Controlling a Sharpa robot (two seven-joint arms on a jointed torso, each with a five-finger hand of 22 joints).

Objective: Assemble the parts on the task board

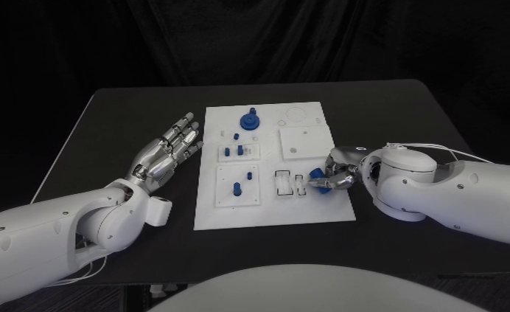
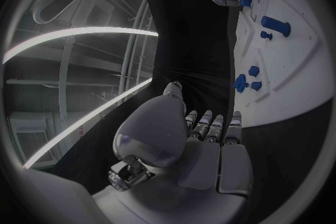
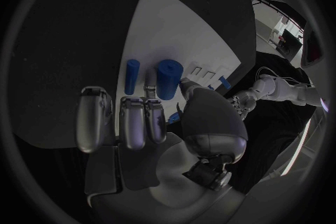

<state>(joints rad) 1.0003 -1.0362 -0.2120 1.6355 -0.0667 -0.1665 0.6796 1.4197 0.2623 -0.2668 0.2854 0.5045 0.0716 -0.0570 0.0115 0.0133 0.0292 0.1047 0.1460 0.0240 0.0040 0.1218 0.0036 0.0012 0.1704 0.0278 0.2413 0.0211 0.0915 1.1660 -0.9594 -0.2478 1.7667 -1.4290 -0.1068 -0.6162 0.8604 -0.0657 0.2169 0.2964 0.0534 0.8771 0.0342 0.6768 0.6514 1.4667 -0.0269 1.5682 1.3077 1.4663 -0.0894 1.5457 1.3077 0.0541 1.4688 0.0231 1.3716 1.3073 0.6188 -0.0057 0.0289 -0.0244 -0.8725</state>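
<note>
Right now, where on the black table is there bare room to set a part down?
Bare black table lies behind the white task board and right of it, beyond the right silver hand. Left of the board is crowded: the open left silver hand hovers alongside. The right hand crowds the board's near right edge.

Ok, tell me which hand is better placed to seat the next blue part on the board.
Right. The right hand is already over the task board with a blue part at its fingertips. The left hand hovers open above the table beside the board, holding nothing.
</note>
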